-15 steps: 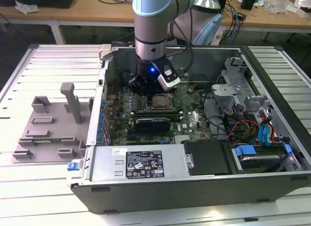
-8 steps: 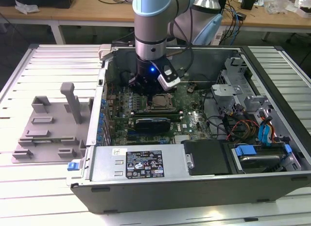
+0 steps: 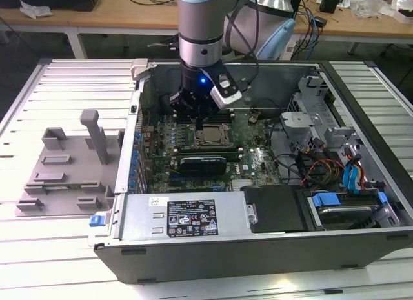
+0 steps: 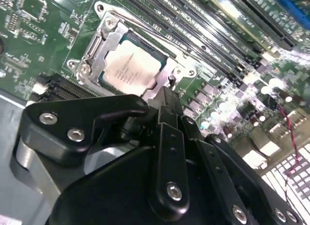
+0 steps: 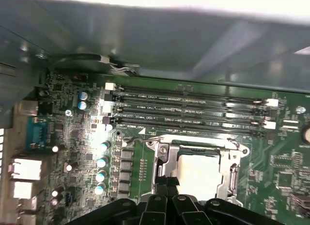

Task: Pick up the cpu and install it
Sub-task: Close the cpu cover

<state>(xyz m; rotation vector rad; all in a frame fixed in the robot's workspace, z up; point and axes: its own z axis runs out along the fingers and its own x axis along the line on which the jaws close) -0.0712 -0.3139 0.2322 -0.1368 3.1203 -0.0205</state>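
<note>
The cpu [image 3: 210, 136] lies flat in the motherboard socket, its silver top facing up, and it appears in both wrist views [image 4: 130, 67] [image 5: 198, 172]. A metal socket frame [image 4: 95, 50] surrounds it. My gripper [image 3: 196, 117] hangs just above the socket's edge, on the exterior view's left of the chip. In both wrist views the black fingers [image 4: 164, 97] [image 5: 164, 184] come together at the chip's rim with nothing between them. The gripper looks shut and is not holding the cpu.
The open computer case [image 3: 193, 216] holds the green motherboard [image 3: 255, 161], memory slots [image 5: 193, 109], a power supply [image 3: 187, 216] in front and drive bays with cables [image 3: 348, 171] on the exterior view's right. A grey fixture [image 3: 64, 164] stands outside the case on the exterior view's left.
</note>
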